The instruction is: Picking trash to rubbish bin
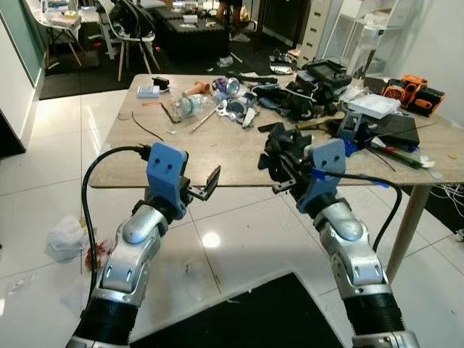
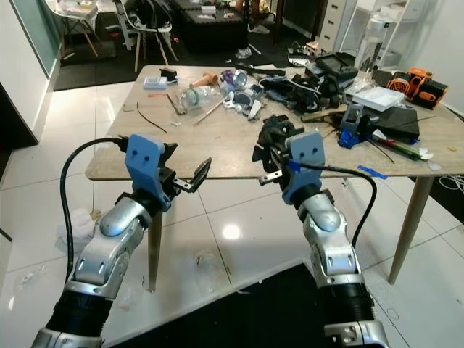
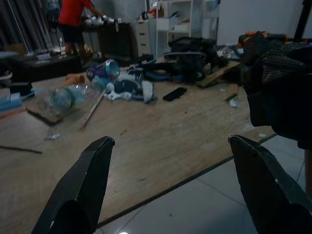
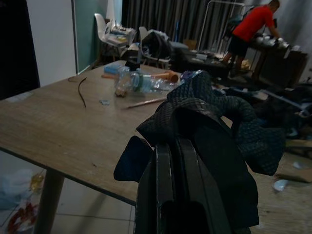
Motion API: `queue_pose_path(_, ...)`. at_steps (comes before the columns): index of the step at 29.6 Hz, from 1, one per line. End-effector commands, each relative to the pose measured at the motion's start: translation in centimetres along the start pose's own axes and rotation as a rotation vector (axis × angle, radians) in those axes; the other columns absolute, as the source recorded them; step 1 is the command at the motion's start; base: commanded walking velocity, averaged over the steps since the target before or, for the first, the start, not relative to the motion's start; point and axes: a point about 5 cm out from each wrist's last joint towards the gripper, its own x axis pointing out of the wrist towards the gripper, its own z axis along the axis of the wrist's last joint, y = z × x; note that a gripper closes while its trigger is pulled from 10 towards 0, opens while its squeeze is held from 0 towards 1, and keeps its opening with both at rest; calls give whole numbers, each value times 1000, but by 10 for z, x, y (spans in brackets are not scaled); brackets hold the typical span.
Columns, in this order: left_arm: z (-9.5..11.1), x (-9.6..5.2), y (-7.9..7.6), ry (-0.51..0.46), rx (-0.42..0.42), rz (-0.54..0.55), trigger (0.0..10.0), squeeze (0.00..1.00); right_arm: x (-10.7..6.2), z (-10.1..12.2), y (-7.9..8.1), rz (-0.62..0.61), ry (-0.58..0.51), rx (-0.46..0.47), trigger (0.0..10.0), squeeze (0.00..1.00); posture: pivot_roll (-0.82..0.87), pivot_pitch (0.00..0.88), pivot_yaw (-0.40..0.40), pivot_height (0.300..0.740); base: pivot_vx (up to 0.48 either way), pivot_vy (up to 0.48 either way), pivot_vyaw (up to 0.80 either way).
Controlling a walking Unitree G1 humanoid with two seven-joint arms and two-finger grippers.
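We stand at the near long edge of a cluttered wooden counter, both arms raised in front of us over the white tiled floor.

Our right claw is pressed together on a crumpled black mesh rag, which we judge to be the trash in hand. The rag is bunched around and over the claw's tips, held just above the counter's near edge, a little right of the edge's middle. It seems held high and clear of the surface so it can be carried away without dragging through the other clutter.

The rag has no clean long axis. It is a wad, with one loose flap hanging toward the counter's near edge and the bulk rising above the claw, which points away from us across the counter toward its far edge.

Our left claw is spread wide and holds nothing. It hovers just off the near edge, left of the middle, pointing at the far side, likely kept ready for the next piece.

Toward the far edge lie a crushed clear plastic bottle, a thin stick and a pile of dark gear. A curved black wire lies near the left edge. On the floor to our left sits crumpled white litter. We cannot see a rubbish bin. A person in a red shirt stands far behind.
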Motion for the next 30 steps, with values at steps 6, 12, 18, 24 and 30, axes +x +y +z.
queue_pose_path(6, -11, -2, 1, 69, 27, 25, 10000, 0, -3, -1, 1, -8, 0, -10, 10000, 0, -73, 65, -7, 740, 0, 0, 0)
queue_pose_path(12, -31, -7, 14, 171, 47, 129, 10000, 0, -10, -14, -2, -22, 46, -27, 10000, 0, -77, 69, -9, 740, 0, 0, 0)
queue_pose_path(18, -45, -14, 12, 211, 52, 147, 10000, 0, -20, -32, 0, -42, 115, -9, 10000, 0, -84, 70, -6, 740, 0, 0, 0)
queue_pose_path(24, -54, -18, 20, 235, 78, 229, 10000, 0, -25, -40, -1, -93, 142, 19, 10000, 0, -91, 72, -4, 740, 0, 0, -267)
queue_pose_path(30, -55, -22, 34, 252, 90, 328, 10000, 0, -30, -43, -9, -159, 142, 13, 10000, 0, -90, 67, -7, 740, 0, 0, -800)
